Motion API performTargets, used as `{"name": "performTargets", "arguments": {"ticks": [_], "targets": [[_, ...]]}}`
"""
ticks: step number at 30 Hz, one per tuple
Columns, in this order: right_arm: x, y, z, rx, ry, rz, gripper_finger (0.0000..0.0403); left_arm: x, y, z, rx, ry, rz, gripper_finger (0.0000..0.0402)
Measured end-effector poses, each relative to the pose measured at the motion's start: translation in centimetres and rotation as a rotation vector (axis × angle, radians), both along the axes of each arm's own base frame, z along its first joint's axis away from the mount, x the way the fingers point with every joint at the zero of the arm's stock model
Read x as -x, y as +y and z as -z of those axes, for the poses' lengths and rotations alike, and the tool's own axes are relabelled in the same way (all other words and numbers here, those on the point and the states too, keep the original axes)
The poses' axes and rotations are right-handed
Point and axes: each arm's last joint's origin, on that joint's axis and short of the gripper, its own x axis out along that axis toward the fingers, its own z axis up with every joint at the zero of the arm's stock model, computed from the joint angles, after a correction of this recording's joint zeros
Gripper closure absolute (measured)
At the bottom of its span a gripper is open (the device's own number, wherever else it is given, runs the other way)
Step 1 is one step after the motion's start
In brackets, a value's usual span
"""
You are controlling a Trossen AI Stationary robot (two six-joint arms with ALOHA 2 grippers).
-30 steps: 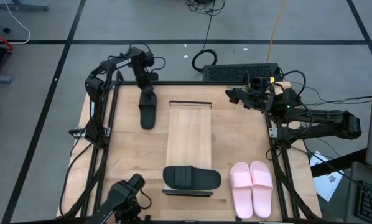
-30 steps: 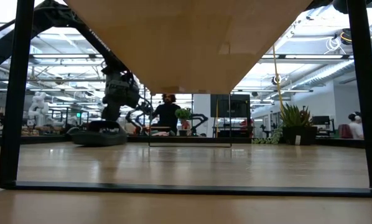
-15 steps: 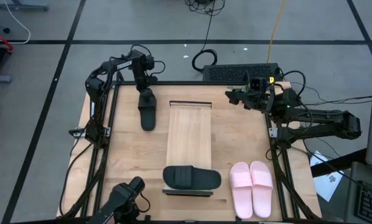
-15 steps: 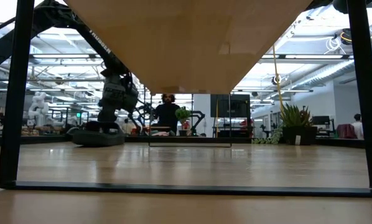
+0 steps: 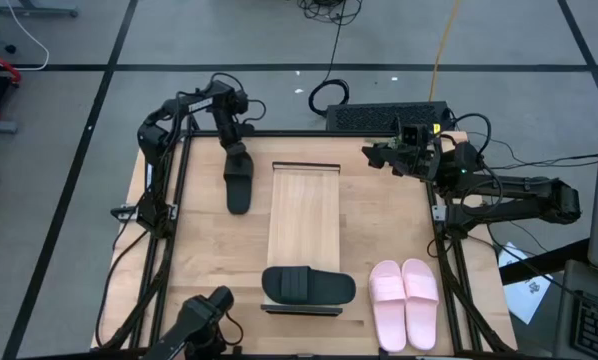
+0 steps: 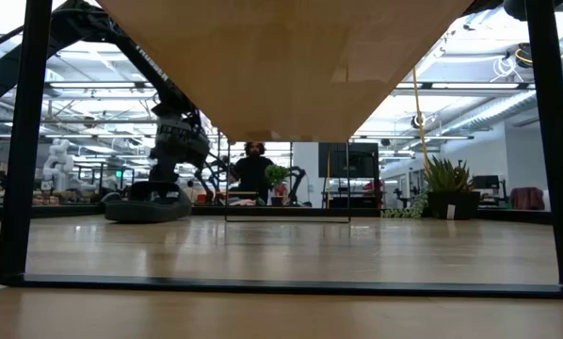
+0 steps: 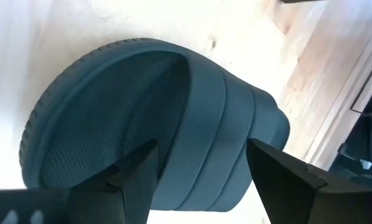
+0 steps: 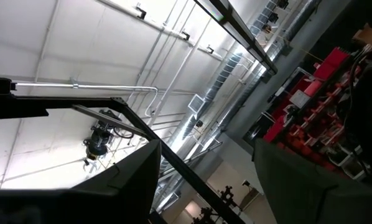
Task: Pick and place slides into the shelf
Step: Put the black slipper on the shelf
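Hovering over the strap end of a black slide [image 5: 238, 178], the left gripper [image 5: 235, 140] had its fingers spread wide, nothing gripped between them. In the left wrist view the two dark fingers [image 7: 134, 180] stood either side of the same black slide [image 7: 155, 124], the strap lying between them. Judgement: jaws were spread so as to straddle the sole before closing; whether the tips touched the slide could not be told.

That slide lay flat on the table [image 5: 189, 260], lengthwise, just beside the left long edge of the shelf [image 5: 303, 215] and not on it. In the low view it showed as a dark low shape [image 6: 150, 207] under the arm.

Second black slide [image 5: 308, 285] lay crosswise on the near end of the shelf, so one of four looked placed. Pink pair [image 5: 405, 300] sat side by side on the table, right of the shelf's near end, untouched.

Right gripper [image 5: 379, 155] waited at the far right corner, raised, fingers spread and empty; its wrist view showed ceiling and red bins.

Judgement: grasping the black slide beside the shelf was the step in hand.
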Motion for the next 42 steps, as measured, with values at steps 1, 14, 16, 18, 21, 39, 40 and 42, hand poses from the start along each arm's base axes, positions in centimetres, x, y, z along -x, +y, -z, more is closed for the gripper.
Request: {"name": "performTargets", "arguments": {"ticks": [1,14,16,18,21,39,40,42], "targets": [[0.0,-0.1,0.0,-0.002,0.0,0.001,0.0156,0.0,-0.1,0.0,0.003,0.001,0.003,0.0161],[0.1,0.0,-0.1,0.001,-0.003,-0.031,0.0156,-0.9,-1.1,1.9,0.08,0.051,0.052,0.0226],[0.1,0.0,-0.1,0.002,-0.001,-0.045,0.0156,-1.0,-1.3,2.5,0.094,0.075,0.058,0.0244],[0.1,0.1,0.0,0.007,0.002,-0.053,0.0156,-1.2,-1.5,2.9,0.1,0.079,0.065,0.0256],[0.1,0.1,-0.1,0.007,0.001,-0.053,0.0156,-1.4,-1.9,3.1,0.117,0.089,0.074,0.0264],[0.1,0.1,0.0,-0.011,0.003,-0.066,0.0156,-1.9,-2.5,2.8,0.203,0.003,0.034,0.0266],[0.1,0.1,-0.1,-0.011,0.003,-0.066,0.0156,-1.9,-2.5,2.8,0.209,-0.003,0.033,0.0266],[0.1,0.1,0.0,-0.011,0.003,-0.066,0.0156,-2.0,-2.6,2.7,0.218,-0.021,0.034,0.0266]]}}
